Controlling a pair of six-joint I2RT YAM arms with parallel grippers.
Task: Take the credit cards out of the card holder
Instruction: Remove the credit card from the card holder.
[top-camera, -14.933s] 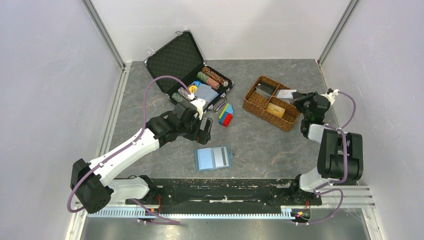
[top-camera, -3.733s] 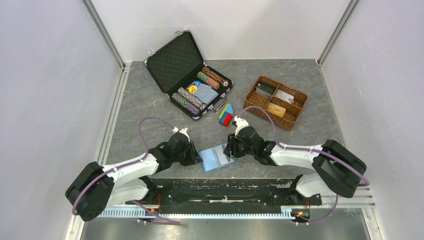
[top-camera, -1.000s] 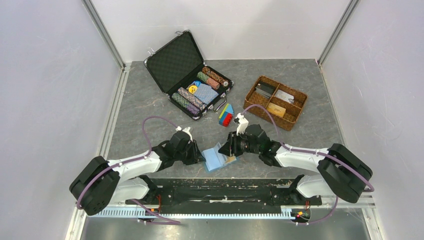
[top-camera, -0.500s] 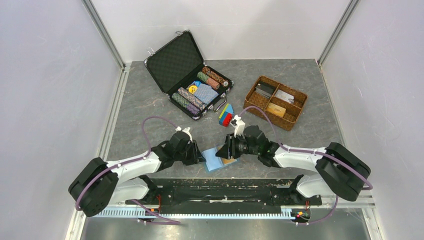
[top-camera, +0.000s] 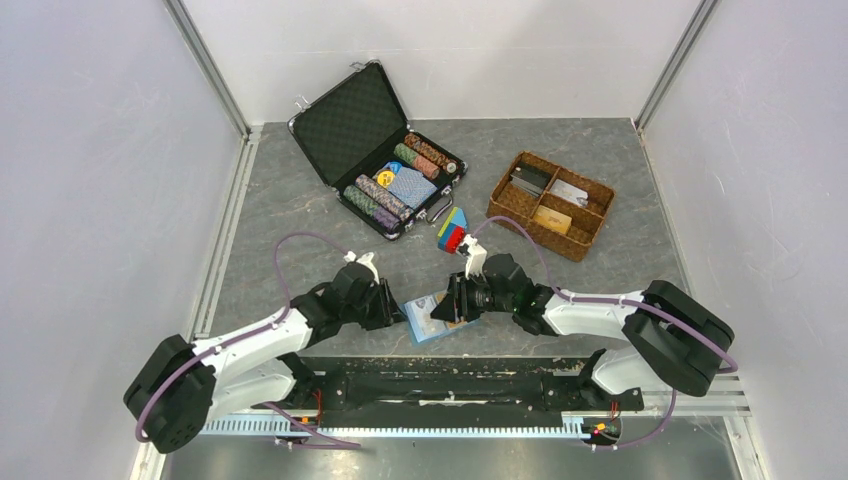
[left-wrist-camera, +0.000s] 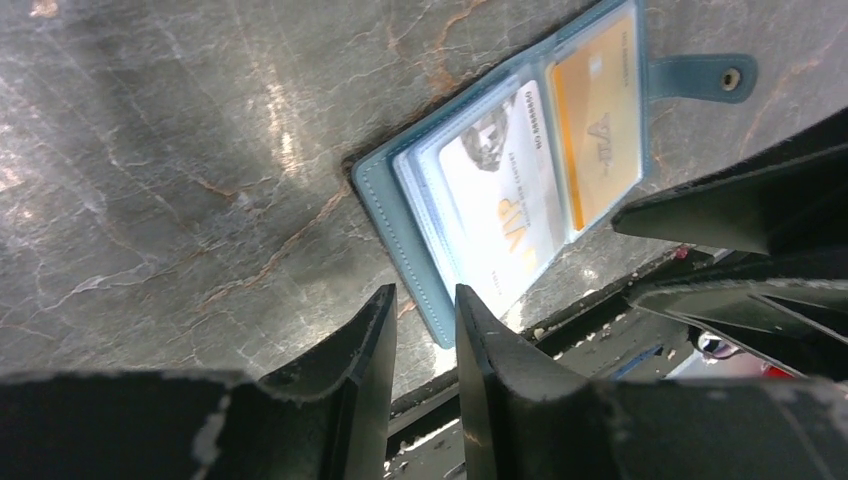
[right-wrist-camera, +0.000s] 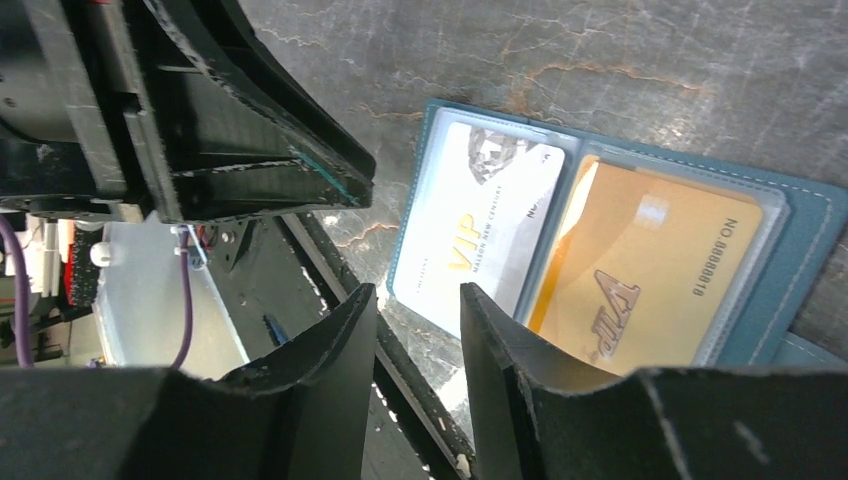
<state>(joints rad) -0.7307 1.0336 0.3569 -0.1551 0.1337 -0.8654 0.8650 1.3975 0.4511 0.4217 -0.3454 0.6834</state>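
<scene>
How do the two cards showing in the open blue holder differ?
Colour: the white plastic card has gold VIP lettering; the orange-gold plastic card has darker lettering. Artwork: the white card shows a grey gem-like picture at one end, the orange-gold card none. Place: the orange-gold card lies beside the snap strap of the light-blue folding card holder, the white card on the other half. Both sit in clear sleeves, same size.
</scene>
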